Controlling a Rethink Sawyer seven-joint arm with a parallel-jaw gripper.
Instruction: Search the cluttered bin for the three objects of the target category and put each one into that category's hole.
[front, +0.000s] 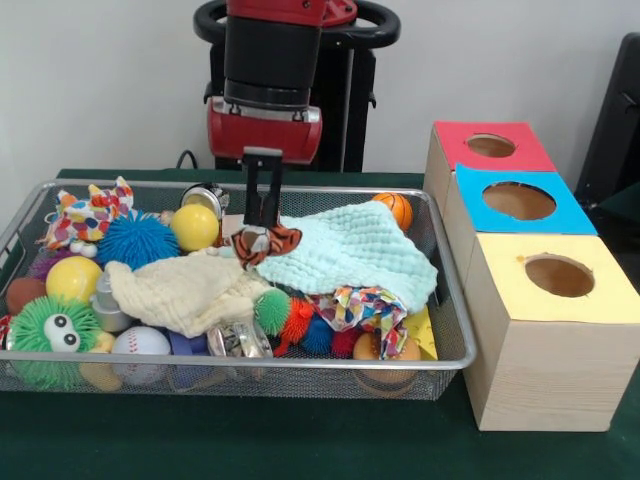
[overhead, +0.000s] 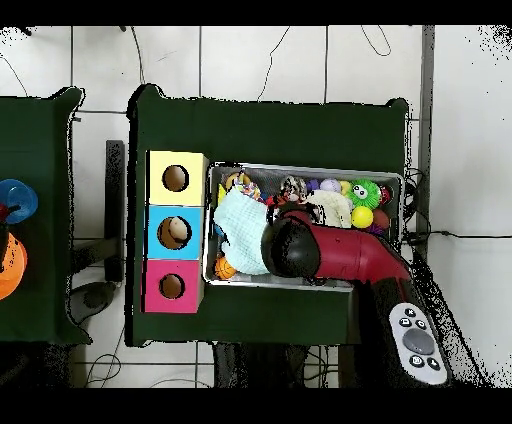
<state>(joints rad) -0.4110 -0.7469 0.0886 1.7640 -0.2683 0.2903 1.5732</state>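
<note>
Claw (front: 262, 228) raised above the bin (front: 452, 330), fingers closed on an orange-and-black striped toy (front: 266, 242) beside the mint cloth (front: 352, 252). Bin sits on the green bench (front: 300, 440), packed with balls and cloths. Red-top box's hole (front: 490, 146) is off to the side, outside the bin, well apart from the claw. Overhead, arm (overhead: 340, 255) hides the claw.
</note>
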